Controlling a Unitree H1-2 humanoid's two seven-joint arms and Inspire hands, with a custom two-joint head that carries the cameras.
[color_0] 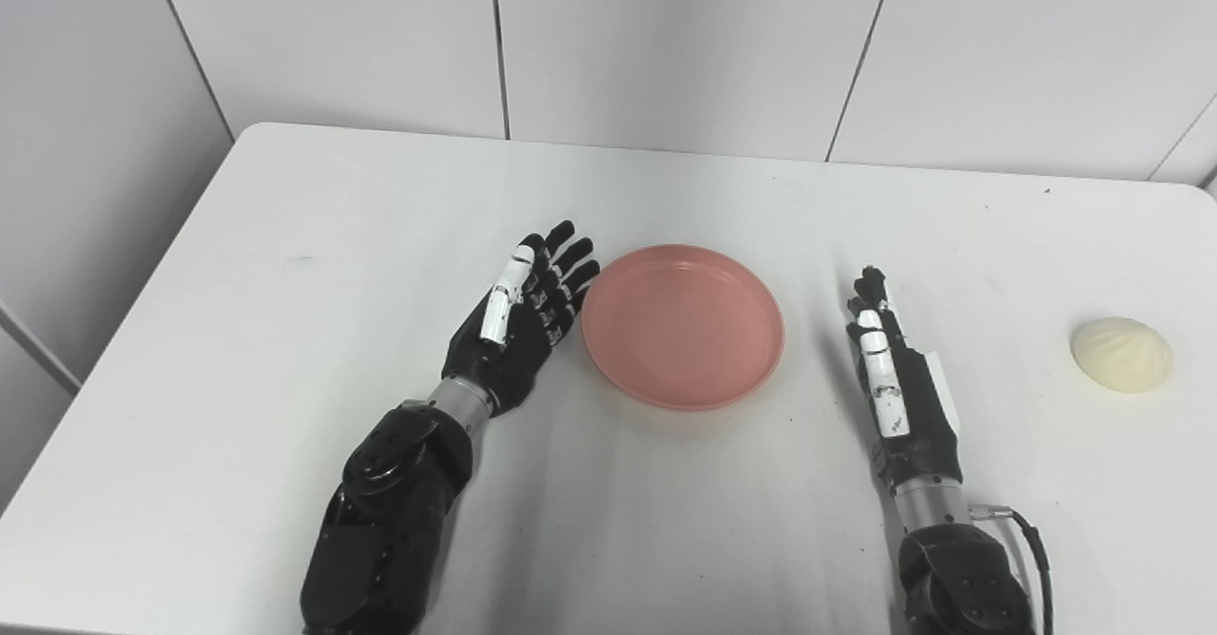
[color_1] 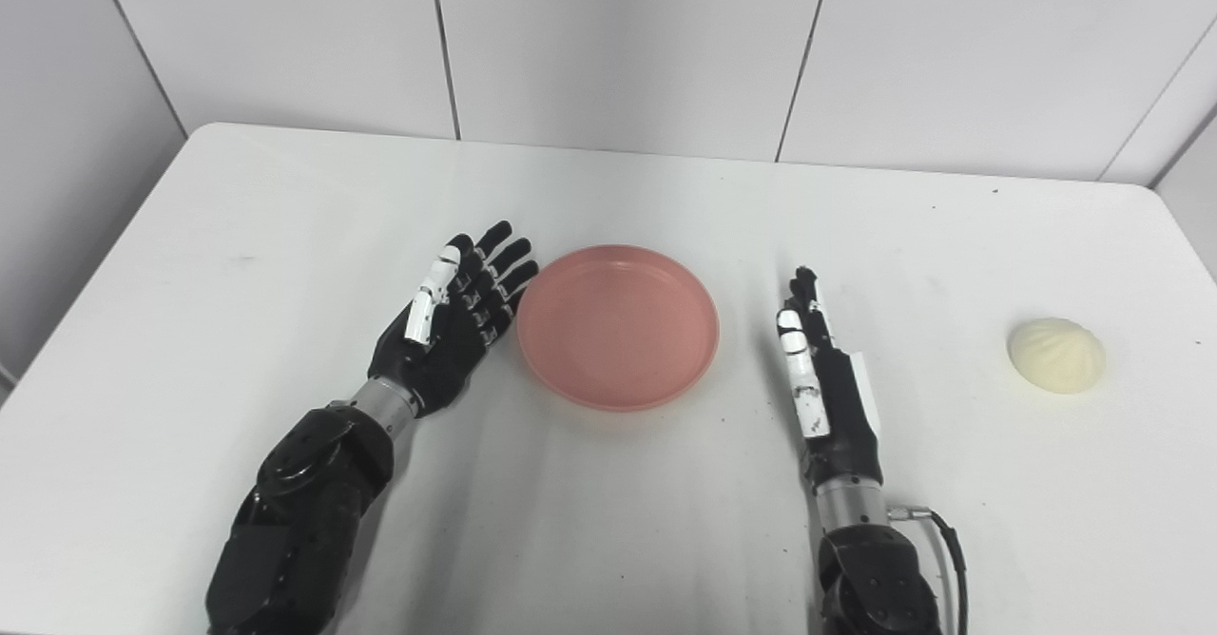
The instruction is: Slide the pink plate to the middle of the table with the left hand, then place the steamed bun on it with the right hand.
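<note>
The pink plate lies flat and empty near the middle of the white table, a round shallow dish with a low raised rim. Just beside its left rim is the left hand, palm turned toward the plate, fingers stretched out and slightly fanned apart, holding nothing. The fingertips reach up along the plate's upper-left edge and look very close to the rim, but whether they actually touch it cannot be told from either view. The left forearm runs down toward the bottom edge of the picture, black and glossy, with a metal wrist collar behind the hand. On the other side of the plate, clearly apart from its right rim, the right hand stands on edge above the table, fingers straight, held together and pointing away from the robot, with nothing in its grasp; its thumb side shows white segments. A thin cable loops out beside the right wrist. The steamed bun sits well to the right, near the table's right edge, a pale cream dome with pleated folds on top, resting alone on the tabletop and well apart from the right hand. Behind the table rises a wall of light grey panels with dark seams.
</note>
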